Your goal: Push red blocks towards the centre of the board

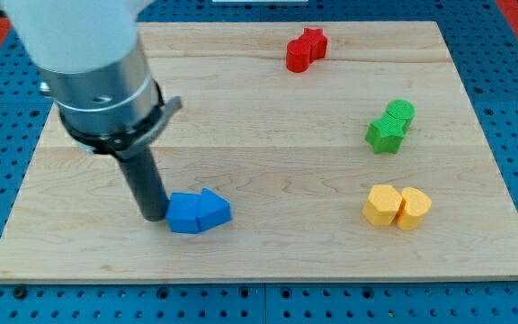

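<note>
Red star block (306, 49) at view's top, long axis tilted up-right; no jaws, only my tip (154, 217).

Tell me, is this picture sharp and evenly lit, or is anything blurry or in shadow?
Camera view: even, soft light, faint shadows under the blocks; the red block and blue block look sharp; the arm's pale upper body is slightly blurred; my tip sits against the blue block's left side.

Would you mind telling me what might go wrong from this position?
My tip sits against the blue blocks, far from the red blocks; moving toward the view's right would likely drag blue along. The red blocks lie near the board's top edge, so a badly angled push might slide them off.
</note>
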Controlling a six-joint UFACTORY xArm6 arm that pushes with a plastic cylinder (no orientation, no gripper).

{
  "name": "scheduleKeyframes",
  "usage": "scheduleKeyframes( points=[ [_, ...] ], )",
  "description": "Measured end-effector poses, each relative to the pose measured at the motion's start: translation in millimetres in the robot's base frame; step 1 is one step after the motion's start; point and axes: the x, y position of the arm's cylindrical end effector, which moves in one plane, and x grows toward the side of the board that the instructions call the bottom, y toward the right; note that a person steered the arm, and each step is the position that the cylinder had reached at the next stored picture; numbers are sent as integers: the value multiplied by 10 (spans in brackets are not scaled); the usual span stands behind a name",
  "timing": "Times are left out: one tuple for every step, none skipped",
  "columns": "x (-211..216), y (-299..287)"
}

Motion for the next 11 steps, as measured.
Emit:
scheduleKeyframes(
  points=[
    [-703, 18],
    [-1458, 358],
    [-2134, 1456],
    [-2612, 2215],
    [-3306, 2216],
    [-3366, 1878],
    [-3257, 1654],
    [-2934, 1659],
    [-2596, 1659],
    [-2278, 1722],
    [-2027, 1850]
  ],
)
